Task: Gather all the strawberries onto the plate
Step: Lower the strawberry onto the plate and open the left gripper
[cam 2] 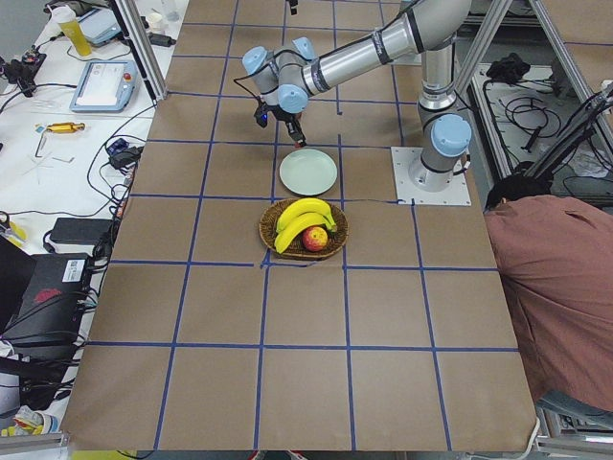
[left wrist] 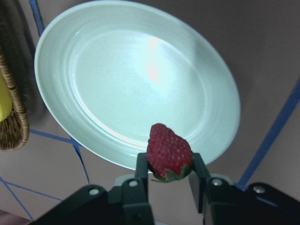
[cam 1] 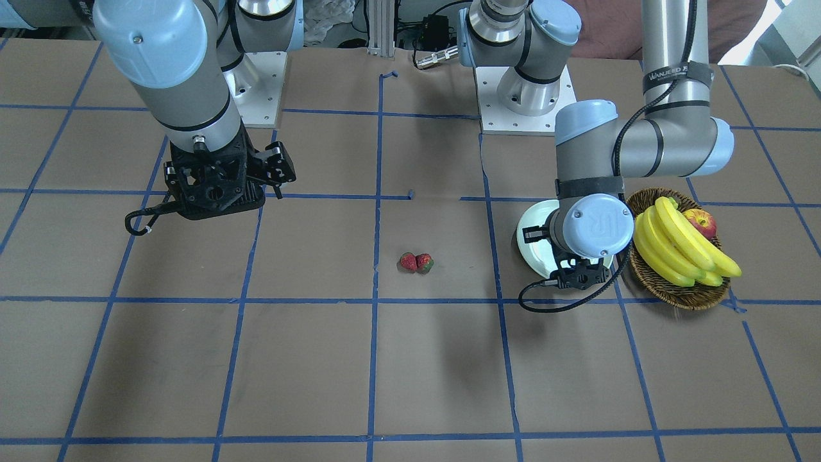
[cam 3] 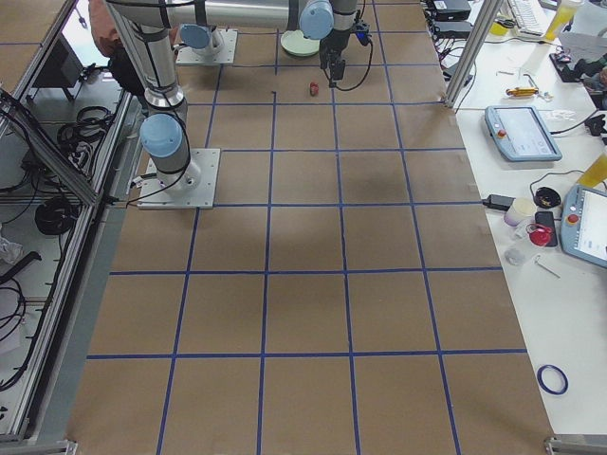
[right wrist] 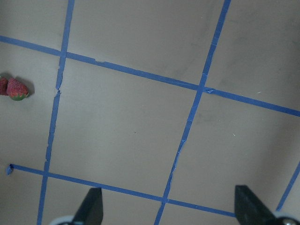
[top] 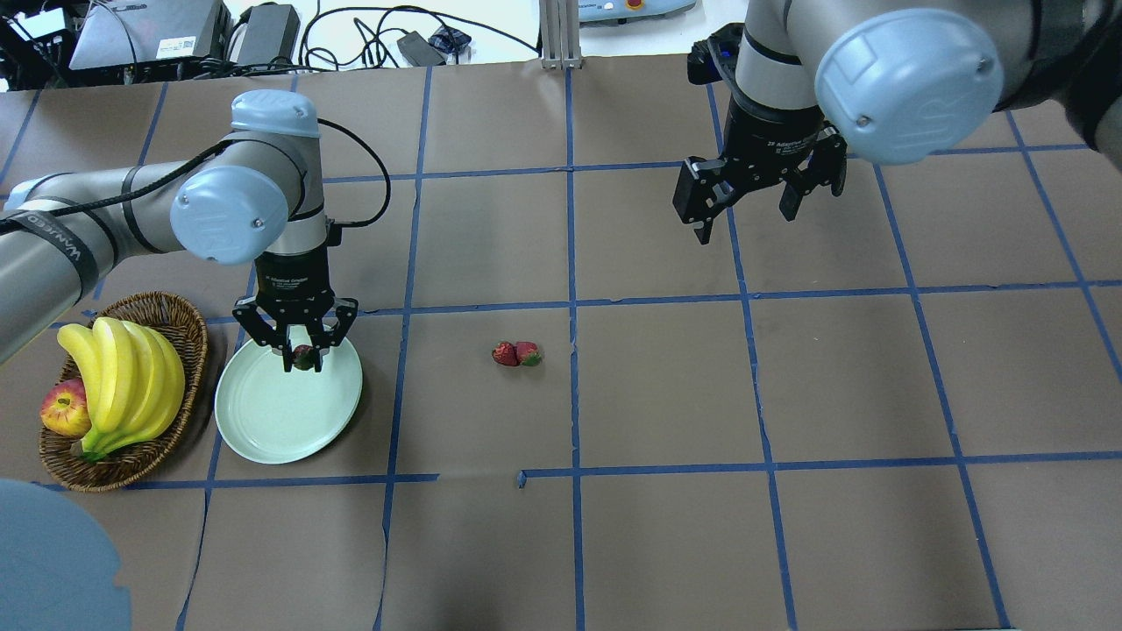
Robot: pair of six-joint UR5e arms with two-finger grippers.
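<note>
Pinched in the left gripper (left wrist: 169,161) is one strawberry (left wrist: 168,151), tip up and green cap down between the two black fingers (left wrist: 142,165), which are closed against its sides. It hangs over the plate (left wrist: 117,84); whether it touches the plate cannot be told.

Going left to right in the overhead view: one wicker basket (top: 191,331) stands just beside the plate's left rim, holding one bunch of bananas (top: 123,377) and one apple (top: 63,410). It hems that side in. Then comes the single plate, and well to its right the other two strawberries (top: 516,354) lie on the table, touching each other. That makes three berries in all.

Open brown paper (top: 456,412) crossed by blue tape (top: 399,386) runs from the plate's right rim to that pair.

Farther right of the plate, past the pair and farther from the robot, the right gripper (top: 745,223) hangs above the paper with its fingers spread wide.
</note>
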